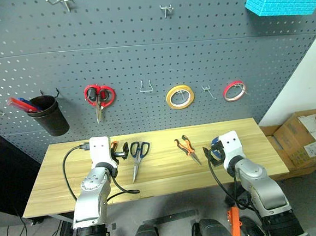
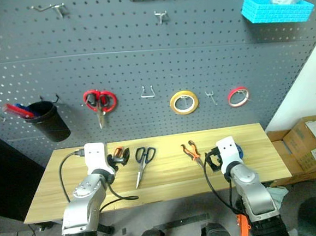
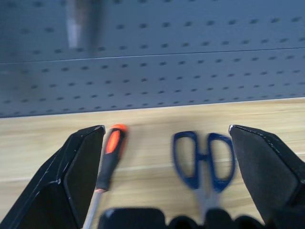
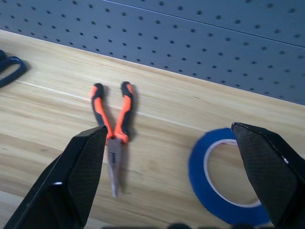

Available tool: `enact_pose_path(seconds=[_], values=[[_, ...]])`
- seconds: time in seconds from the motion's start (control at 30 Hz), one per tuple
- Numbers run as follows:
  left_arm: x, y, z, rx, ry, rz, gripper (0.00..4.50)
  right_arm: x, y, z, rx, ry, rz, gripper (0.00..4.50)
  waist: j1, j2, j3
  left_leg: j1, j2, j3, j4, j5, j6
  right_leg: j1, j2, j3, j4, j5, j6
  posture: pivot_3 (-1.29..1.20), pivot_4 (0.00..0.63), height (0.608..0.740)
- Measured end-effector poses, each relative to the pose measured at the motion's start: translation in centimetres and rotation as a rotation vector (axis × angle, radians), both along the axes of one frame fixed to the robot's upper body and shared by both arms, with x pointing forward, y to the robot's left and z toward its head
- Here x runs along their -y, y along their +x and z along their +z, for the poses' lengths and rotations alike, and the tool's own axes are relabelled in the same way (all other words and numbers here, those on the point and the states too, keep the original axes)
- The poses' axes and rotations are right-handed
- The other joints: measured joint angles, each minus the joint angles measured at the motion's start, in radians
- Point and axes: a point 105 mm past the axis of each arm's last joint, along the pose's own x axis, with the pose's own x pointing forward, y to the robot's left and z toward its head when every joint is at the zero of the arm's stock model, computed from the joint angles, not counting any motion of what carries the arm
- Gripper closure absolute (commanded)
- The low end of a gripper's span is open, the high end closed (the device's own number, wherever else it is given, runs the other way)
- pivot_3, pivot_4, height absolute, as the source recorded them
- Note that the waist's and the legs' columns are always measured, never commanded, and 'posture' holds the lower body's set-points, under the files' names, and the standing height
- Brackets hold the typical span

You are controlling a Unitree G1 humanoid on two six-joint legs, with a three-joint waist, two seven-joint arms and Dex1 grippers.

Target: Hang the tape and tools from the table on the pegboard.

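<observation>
On the light wooden table [image 1: 162, 175] lie, from left to right, the small orange-and-black screwdriver [image 3: 110, 155], the long blue-handled scissors [image 1: 137, 158], the orange-handled pliers [image 1: 186, 147] and the blue tape [image 4: 228, 177]. My left gripper [image 3: 164, 131] hovers open low over the table, its fingers spanning the screwdriver and the scissors' handles [image 3: 204, 160]. The right gripper [image 4: 169, 128] is open too, above the pliers [image 4: 113, 131] and the tape; neither holds anything. In the head views my right hand partly covers the tape. The dark grey pegboard [image 1: 141, 48] rises behind the table.
On the pegboard hang red-handled scissors [image 1: 99, 96], a yellow roll [image 1: 179, 96], a thin red roll [image 1: 234, 90], a black cup [image 1: 49, 114] and a blue basket [image 1: 282, 1]. Bare hooks [image 1: 146, 86] stand between them. Cardboard boxes [image 1: 302, 137] sit right of the table.
</observation>
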Motion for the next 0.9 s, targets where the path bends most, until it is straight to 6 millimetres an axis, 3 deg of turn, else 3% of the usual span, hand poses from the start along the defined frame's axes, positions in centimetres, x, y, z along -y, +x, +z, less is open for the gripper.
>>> enact_pose_path(seconds=[0.73,0.9], values=[[-0.1,0.0,0.0,-0.007,-0.005,-0.008,0.01,0.2,-0.5,-0.4,-0.014,-0.014,0.016,0.0,0.003,0.0,0.0,0.0,0.0,0.0,0.0,0.0,0.0,0.0,0.0,0.0,0.001,0.0,0.0,0.15,0.078,0.74],[1.8,1.2,1.2,0.026,0.017,-0.091,0.01,0.8,-0.4,-0.4,-0.02,-0.049,0.044,0.0,0.008,0.0,0.0,0.0,0.0,-0.001,0.001,0.0,0.0,0.001,0.0,0.0,0.001,0.0,0.0,0.15,0.1,0.74]])
